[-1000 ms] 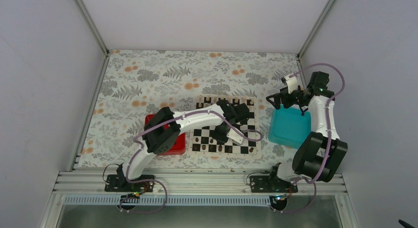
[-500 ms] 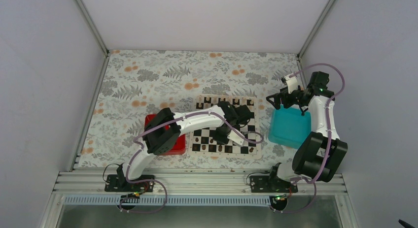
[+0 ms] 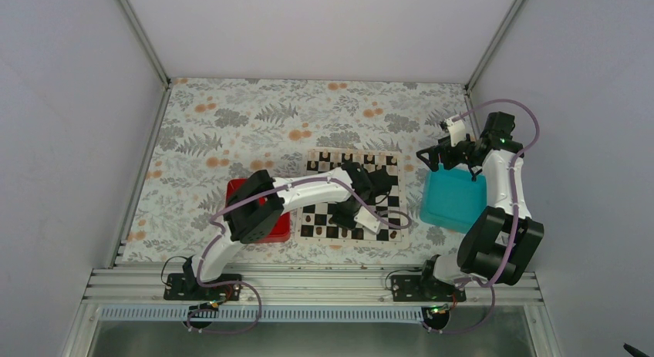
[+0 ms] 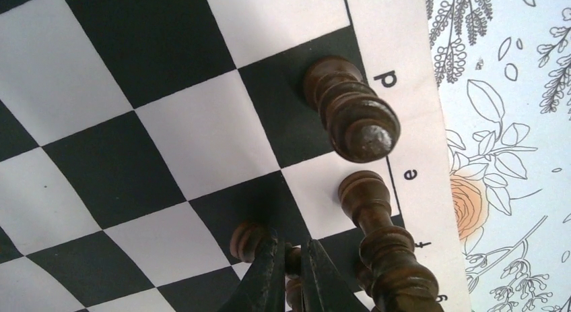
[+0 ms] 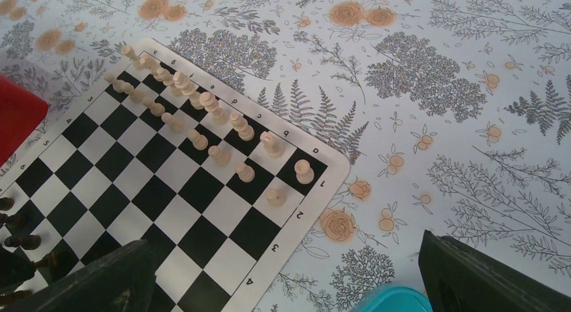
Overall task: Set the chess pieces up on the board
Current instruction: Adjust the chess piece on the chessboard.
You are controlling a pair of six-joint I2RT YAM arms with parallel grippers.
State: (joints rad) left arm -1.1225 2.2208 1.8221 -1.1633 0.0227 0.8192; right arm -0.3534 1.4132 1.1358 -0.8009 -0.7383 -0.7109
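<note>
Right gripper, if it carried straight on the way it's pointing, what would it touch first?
Probably the floral-print tablecloth, between the turquoise plastic tray and the corner of the black-and-cream chessboard; depth is unclear.

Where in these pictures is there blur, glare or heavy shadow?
Top external: soft even light, no glare, the board small. Left wrist: board sharp, the nearest dark piece slightly soft, the left gripper almost black. Right wrist: pale pieces crisp, faint shadows, the right gripper dark at the bottom corners.
</note>
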